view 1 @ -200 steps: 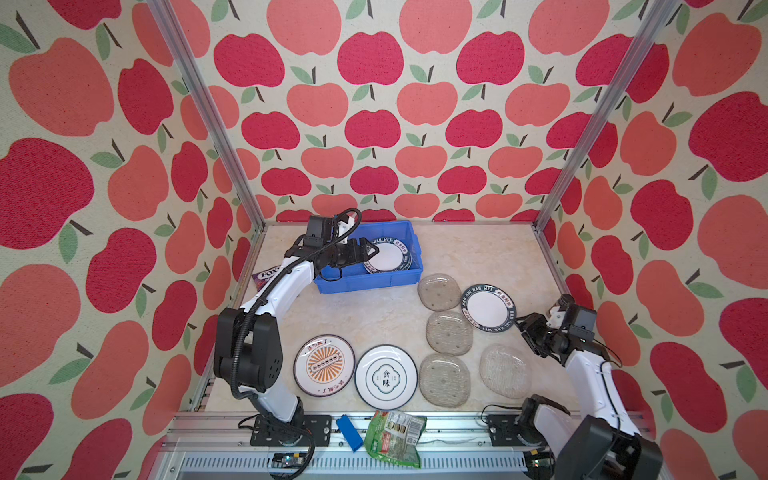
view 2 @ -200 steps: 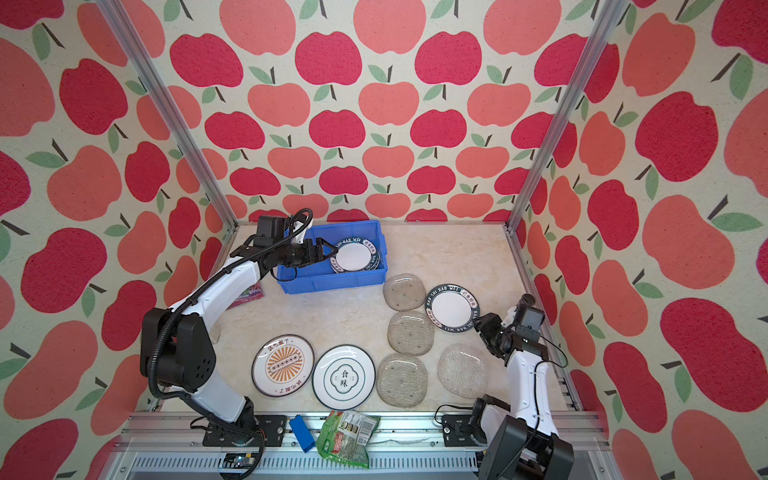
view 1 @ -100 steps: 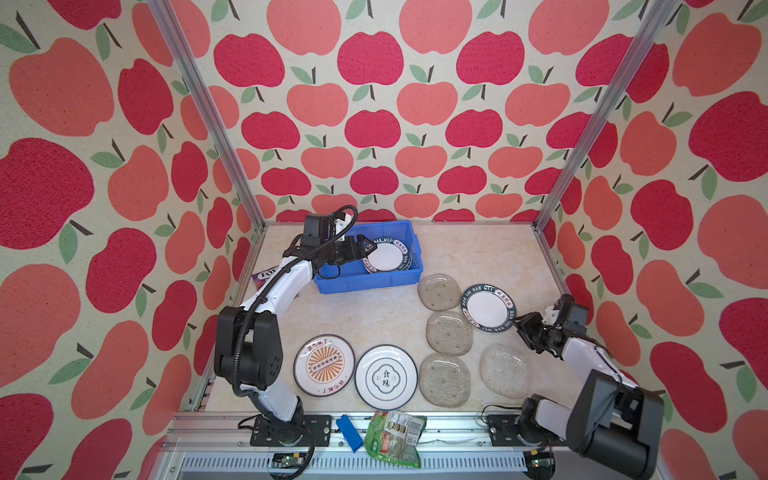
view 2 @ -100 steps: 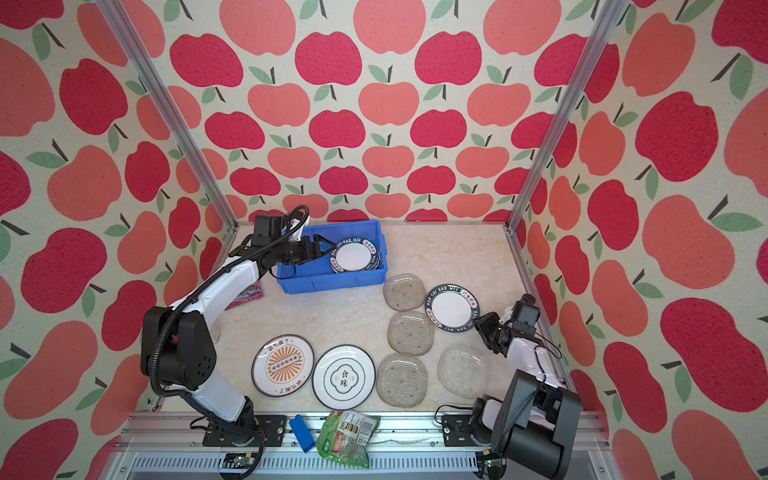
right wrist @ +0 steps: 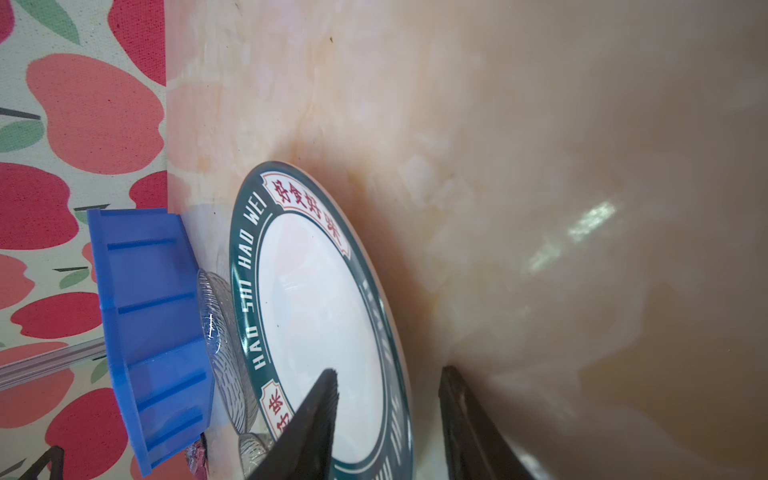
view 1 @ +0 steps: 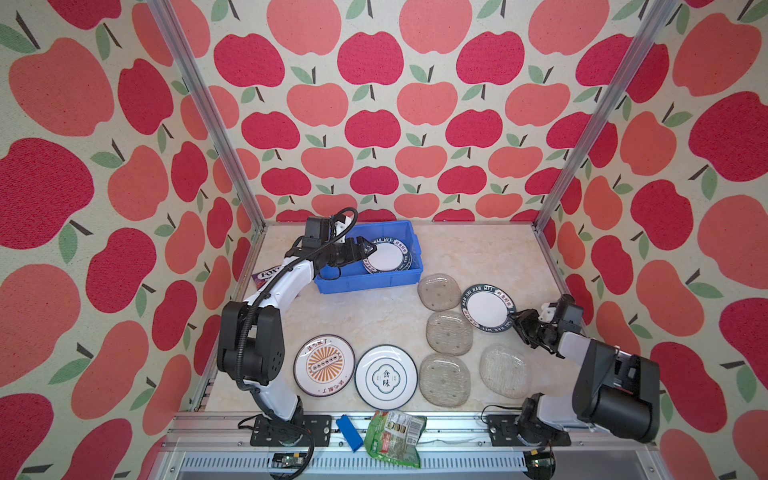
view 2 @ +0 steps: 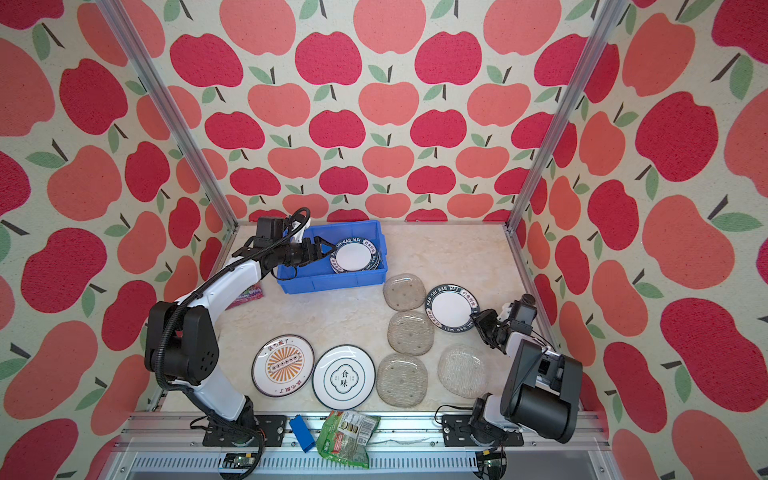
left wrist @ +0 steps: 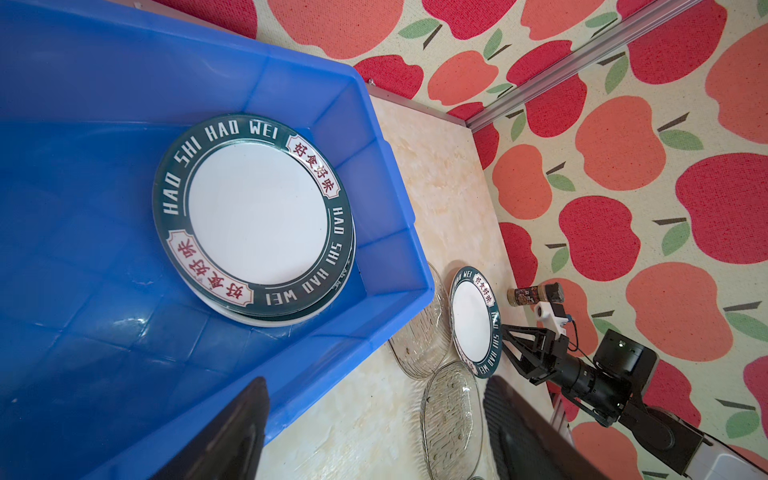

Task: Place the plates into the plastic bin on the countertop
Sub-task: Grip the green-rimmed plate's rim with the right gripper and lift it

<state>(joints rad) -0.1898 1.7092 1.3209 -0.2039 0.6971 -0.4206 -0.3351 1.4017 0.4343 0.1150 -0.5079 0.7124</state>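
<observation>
The blue plastic bin (view 1: 365, 286) (view 2: 332, 282) stands at the countertop's back left and holds two stacked dark-rimmed plates (view 1: 386, 259) (left wrist: 257, 216). My left gripper (view 1: 368, 249) (left wrist: 376, 386) hovers open over the bin beside that stack, holding nothing. A third dark-rimmed plate (view 1: 486, 308) (right wrist: 324, 311) lies at the right. My right gripper (view 1: 517, 322) (right wrist: 389, 370) straddles its near rim, open, with one finger over the plate and one outside on the countertop (right wrist: 540, 208). Several glass plates (view 1: 449, 338), a sunburst plate (view 1: 324, 365) and a character plate (view 1: 386, 376) lie in front.
A green snack packet (view 1: 395, 432) and a small blue block (view 1: 348, 432) lie on the front rail. A printed packet (view 1: 266, 276) lies left of the bin. A spice jar (left wrist: 536, 294) stands by the right wall behind my right gripper.
My right gripper has dropped and slid forward onto the dark-rimmed plate's rim, its jaws narrowing and the arm folding lower. The left arm has hardly moved.
</observation>
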